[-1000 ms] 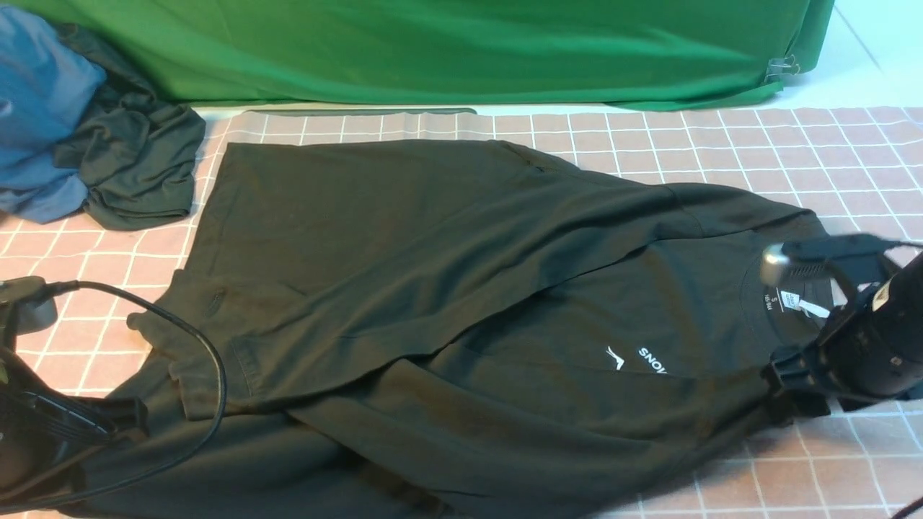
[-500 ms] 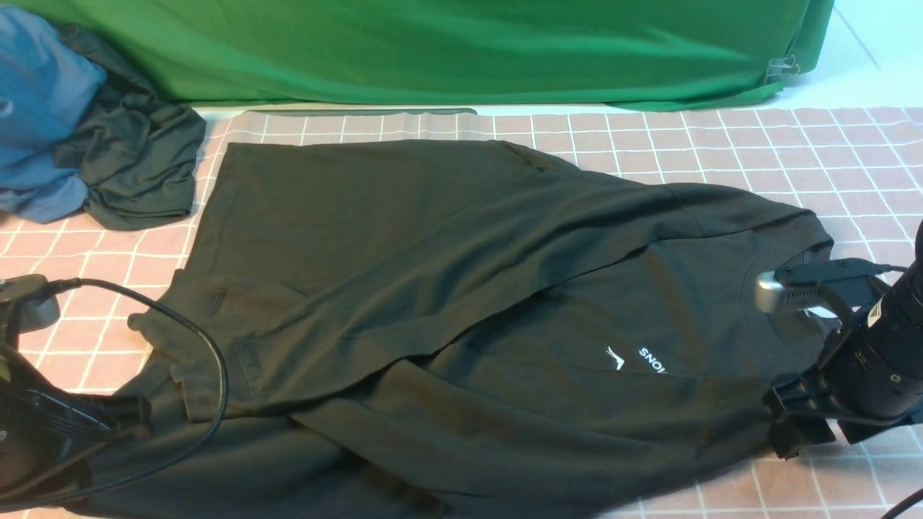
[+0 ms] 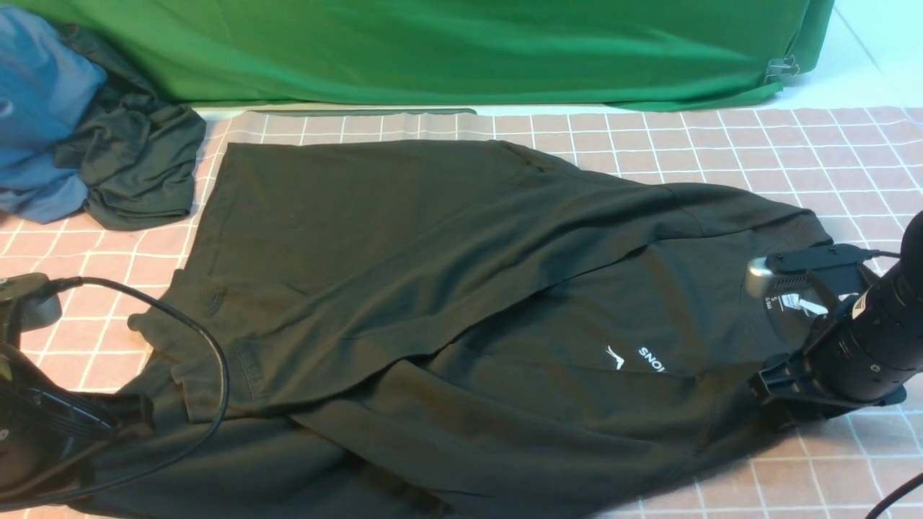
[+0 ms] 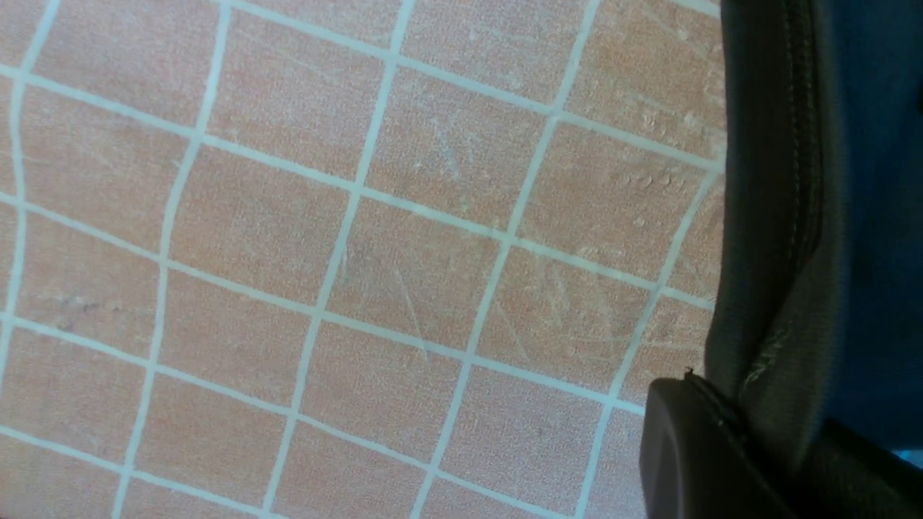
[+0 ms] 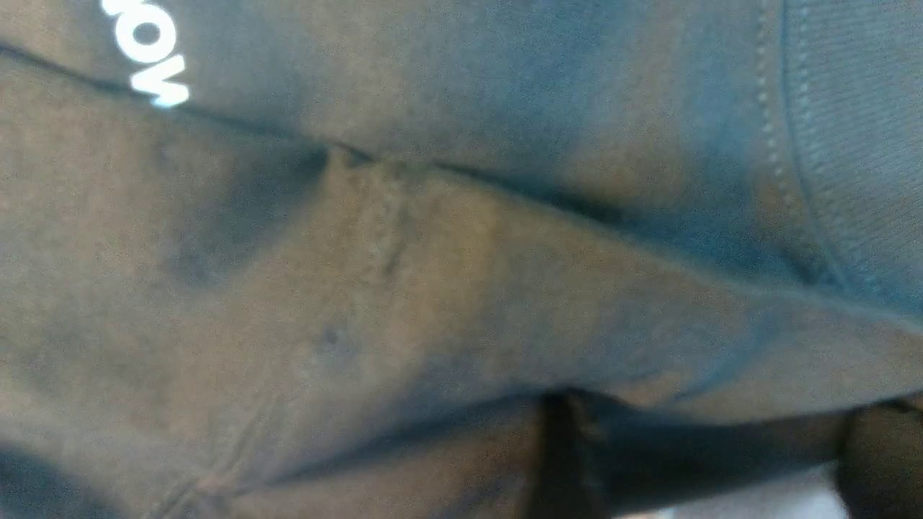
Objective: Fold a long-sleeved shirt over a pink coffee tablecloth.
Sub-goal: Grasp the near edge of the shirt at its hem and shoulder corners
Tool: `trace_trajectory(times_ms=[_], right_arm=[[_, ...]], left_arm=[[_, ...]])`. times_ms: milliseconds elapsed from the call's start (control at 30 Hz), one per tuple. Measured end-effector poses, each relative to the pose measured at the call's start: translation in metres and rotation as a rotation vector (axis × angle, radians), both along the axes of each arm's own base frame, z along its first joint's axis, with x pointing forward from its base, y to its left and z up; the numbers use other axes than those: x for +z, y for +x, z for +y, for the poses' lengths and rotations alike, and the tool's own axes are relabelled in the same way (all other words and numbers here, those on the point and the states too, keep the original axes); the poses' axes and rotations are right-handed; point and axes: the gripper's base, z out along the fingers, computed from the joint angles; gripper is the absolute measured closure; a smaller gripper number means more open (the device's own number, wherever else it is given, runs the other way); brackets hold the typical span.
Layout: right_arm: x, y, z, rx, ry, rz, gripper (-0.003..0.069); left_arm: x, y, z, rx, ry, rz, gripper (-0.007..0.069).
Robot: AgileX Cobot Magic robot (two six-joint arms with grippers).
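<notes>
Being grabbed for folding, the long-sleeved shirt [image 3: 433, 252] is pinched by the left gripper [image 3: 126, 422]; the right gripper [image 3: 770, 391] is still closing on it and has no hold yet

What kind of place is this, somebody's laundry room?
More likely a robot test bench than a home: a green backdrop cloth clipped up behind, a gridded pink tablecloth as work surface, and a robot arm on a long-sleeved shirt.

Front view wide over the long-sleeved shirt [image 3: 433, 288] — wrist views close-up on its edges.
</notes>
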Motion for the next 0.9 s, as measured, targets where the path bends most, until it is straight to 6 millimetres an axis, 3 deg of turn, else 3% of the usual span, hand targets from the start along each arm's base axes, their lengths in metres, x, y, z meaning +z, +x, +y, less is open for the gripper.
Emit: trace_trajectory(times_ms=[100,133,300,400,567,667,733,900], right_arm=[[0.002,0.003,0.0,0.003,0.004,-0.035,0.0537],[0.004,0.004,0.001,0.015,0.002,-0.039,0.0588],[0.021,0.005,0.001,0.029,0.004,-0.033,0.0618],[0.041,-0.004,0.0,0.035,0.01,-0.04,0.0619],[0.057,-0.021,0.001,0.1,0.002,0.014,0.0619],[0.057,-0.026,0.005,0.133,-0.002,0.057,0.0606],[0.056,-0.03,0.016,0.199,-0.008,0.078,0.0538],[0.049,-0.035,0.048,0.384,-0.024,0.077,0.0211]], left_arm=[[0.0,0.0,0.0,-0.001,0.0,-0.004,0.0577],[0.0,0.0,0.0,-0.001,0.0,-0.004,0.0577],[0.0,0.0,0.0,0.0,0.0,-0.003,0.0577],[0.0,0.0,0.0,0.0,0.001,0.002,0.0577],[0.0,0.0,0.0,0.001,0.0,0.005,0.0577],[0.0,0.0,0.0,0.001,-0.002,0.004,0.0577],[0.0,0.0,0.0,0.002,-0.004,0.002,0.0577],[0.0,0.0,-0.001,0.003,-0.009,0.0,0.0577]])
